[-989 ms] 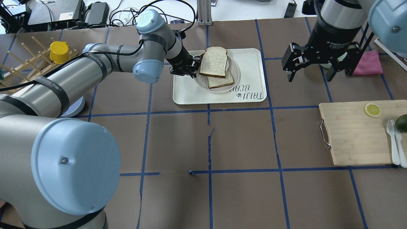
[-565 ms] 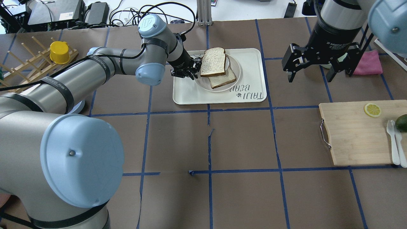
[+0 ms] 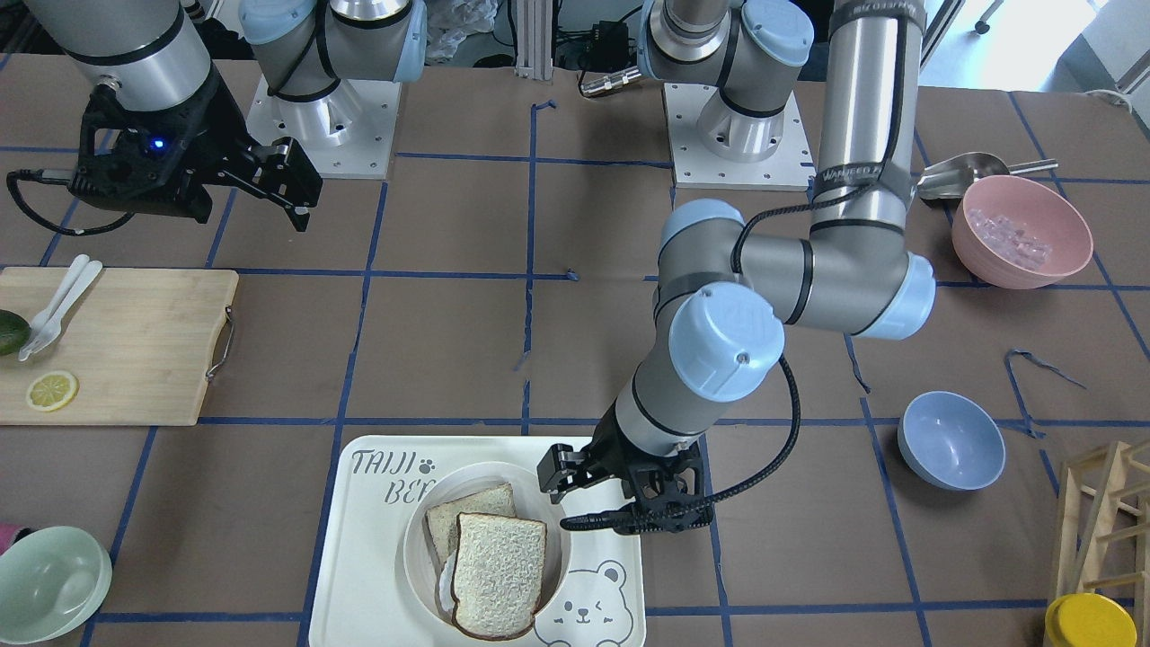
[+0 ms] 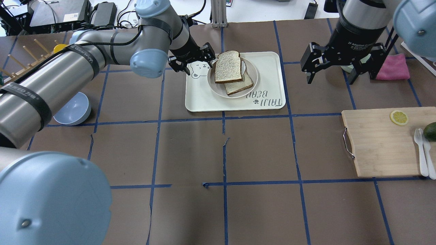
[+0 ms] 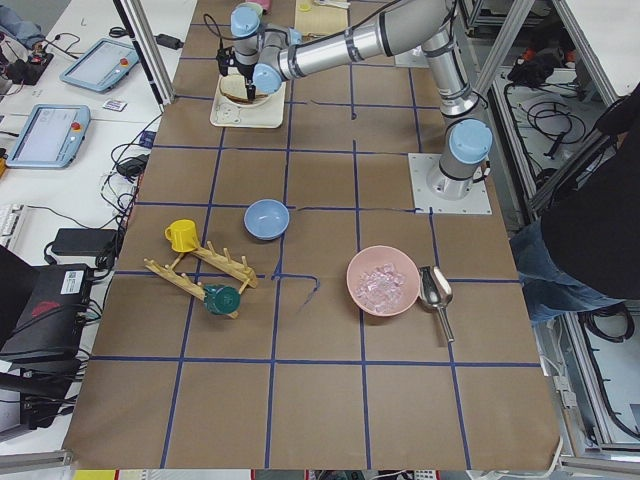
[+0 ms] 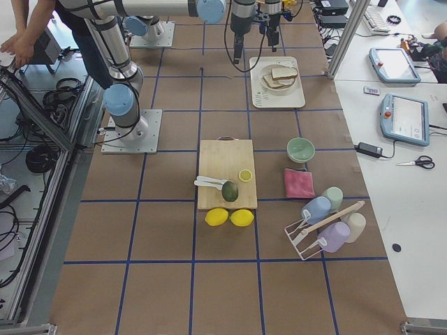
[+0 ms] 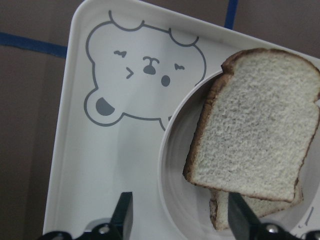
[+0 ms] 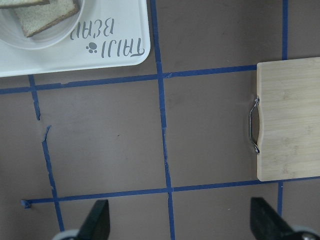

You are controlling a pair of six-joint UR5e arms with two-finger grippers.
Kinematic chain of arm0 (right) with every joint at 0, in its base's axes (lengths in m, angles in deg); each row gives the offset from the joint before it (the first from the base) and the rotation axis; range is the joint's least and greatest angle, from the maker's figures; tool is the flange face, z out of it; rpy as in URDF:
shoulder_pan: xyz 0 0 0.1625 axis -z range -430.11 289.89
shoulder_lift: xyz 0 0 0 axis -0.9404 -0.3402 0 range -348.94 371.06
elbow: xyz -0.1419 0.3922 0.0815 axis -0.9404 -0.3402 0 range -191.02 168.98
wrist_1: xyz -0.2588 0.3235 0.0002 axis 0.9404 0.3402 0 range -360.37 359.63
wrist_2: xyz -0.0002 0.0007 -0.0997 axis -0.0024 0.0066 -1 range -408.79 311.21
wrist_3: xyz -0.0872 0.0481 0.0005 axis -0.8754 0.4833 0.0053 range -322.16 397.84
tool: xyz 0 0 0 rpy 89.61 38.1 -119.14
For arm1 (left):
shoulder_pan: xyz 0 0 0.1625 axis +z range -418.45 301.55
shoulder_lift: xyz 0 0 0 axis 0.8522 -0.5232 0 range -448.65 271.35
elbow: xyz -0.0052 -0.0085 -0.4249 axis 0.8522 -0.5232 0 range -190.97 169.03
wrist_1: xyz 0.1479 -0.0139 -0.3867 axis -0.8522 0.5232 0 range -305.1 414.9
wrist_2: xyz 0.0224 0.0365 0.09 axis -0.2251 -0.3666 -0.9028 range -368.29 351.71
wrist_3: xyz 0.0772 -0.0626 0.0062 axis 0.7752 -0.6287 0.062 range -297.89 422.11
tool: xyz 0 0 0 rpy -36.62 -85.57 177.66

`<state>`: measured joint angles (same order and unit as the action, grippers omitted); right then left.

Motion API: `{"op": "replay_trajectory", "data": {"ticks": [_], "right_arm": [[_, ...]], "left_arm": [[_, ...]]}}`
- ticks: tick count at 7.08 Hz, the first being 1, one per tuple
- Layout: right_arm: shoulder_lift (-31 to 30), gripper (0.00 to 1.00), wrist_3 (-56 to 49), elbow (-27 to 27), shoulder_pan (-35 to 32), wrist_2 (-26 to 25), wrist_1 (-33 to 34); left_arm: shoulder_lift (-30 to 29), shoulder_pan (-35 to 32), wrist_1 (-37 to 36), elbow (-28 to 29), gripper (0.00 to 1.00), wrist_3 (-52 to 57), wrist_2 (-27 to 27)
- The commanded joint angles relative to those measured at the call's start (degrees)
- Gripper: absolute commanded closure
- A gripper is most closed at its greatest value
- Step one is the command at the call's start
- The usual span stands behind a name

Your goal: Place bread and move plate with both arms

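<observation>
The bread (image 4: 227, 67), a large slice with a dark crust, lies in the round cream plate (image 4: 254, 80), resting on a smaller pale slice (image 4: 241, 85). It also shows in the front view (image 3: 497, 575) and the left wrist view (image 7: 255, 145). My left gripper (image 4: 201, 66) is open and empty, raised just to the left of the plate over the tray's bear drawing. In the left wrist view (image 7: 180, 222) its fingers frame the plate's rim (image 7: 172, 165). My right gripper (image 4: 329, 80) is open and empty, hovering to the right of the tray.
The plate sits on a rectangular cream tray (image 4: 269, 64). A wooden cutting board (image 4: 378, 143) holds a lemon slice (image 4: 399, 117), white utensils and an avocado at the right. A blue bowl (image 4: 73, 109), a pink cloth (image 4: 395, 68) and a pink bowl (image 3: 1020, 229) lie toward the table's sides.
My left gripper let go of the bread, which settled flat on the smaller slice, and drew back up and to the left. The right gripper hardly moved.
</observation>
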<state>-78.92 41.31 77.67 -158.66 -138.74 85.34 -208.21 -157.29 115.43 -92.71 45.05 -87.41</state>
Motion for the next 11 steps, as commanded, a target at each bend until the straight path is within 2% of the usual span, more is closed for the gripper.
{"op": "replay_trajectory", "data": {"ticks": [1, 2, 3, 4, 5, 6, 7, 8, 11], "right_arm": [[-0.11, 0.0, 0.39, -0.11, -0.04, 0.21, 0.34], [-0.11, 0.0, 0.31, -0.19, 0.04, 0.3, 0.25], [-0.02, 0.0, 0.31, 0.07, 0.22, 3.17, -0.45], [-0.02, 0.0, 0.31, 0.07, 0.22, 3.63, -0.46], [-0.2, 0.0, 0.48, 0.07, 0.22, 2.77, -0.46], [-0.63, 0.0, 0.48, 0.33, 0.13, 2.76, -0.46], [-0.73, 0.0, 0.48, 0.25, 0.13, 2.67, -0.54], [-0.73, 0.0, 0.39, 0.25, 0.13, 2.76, -0.46], [-0.73, 0.0, 0.39, 0.34, 0.13, 2.85, -0.28]], "left_arm": [[9.91, 0.48, 11.15, 1.4, 0.0, 12.06, -11.08], [14.4, 0.58, 16.67, 1.32, 0.0, 13.35, -13.58], [19.4, 2.32, 24.38, 0.88, 0.0, 17.37, -16.04], [25.11, 5.81, 31.33, 0.53, 0.0, 19.32, -15.8], [28.56, 7.5, 31.75, -0.17, 0.0, 19.43, -15.37], [29.81, 7.61, 29.58, -3.31, 0.0, 19.08, -15.45], [29.91, 7.87, 23.64, -6.3, 0.0, 19.69, -14.14], [30.0, 8.39, 22.97, -6.24, 0.0, 21.95, -9.52], [30.26, 8.58, 23.75, -6.15, 0.0, 21.46, -9.82]]}}
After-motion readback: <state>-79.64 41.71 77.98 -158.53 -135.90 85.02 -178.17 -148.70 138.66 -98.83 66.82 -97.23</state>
